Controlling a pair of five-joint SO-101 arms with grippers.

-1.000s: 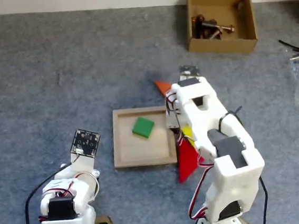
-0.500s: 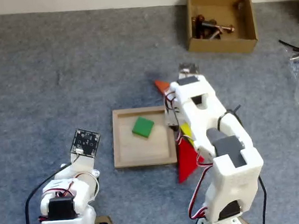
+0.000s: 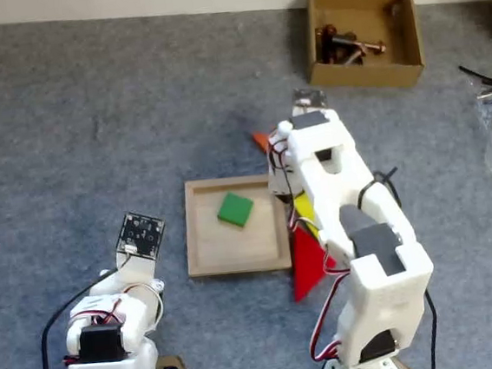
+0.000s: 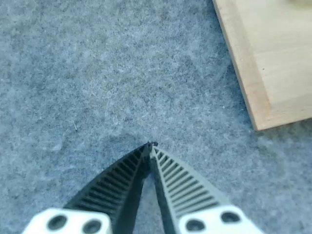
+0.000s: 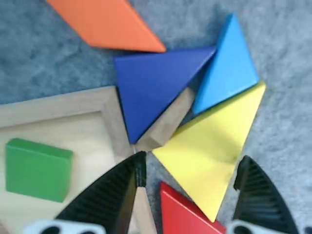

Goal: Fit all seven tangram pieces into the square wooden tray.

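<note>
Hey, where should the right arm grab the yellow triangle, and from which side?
Probably from straight above, at the yellow triangle's corner lying between the open jaws of the right gripper. It lies flat; its opposite edge abuts the light blue triangle and the red piece crowds one side, so stay near the tip.

Right arm (image 3: 345, 201) hides pieces at tray's (image 3: 191, 233) 3 o'clock; orange (image 3: 262, 138), red (image 3: 304, 264) show partly. Box (image 3: 366, 75) contents too small.
</note>
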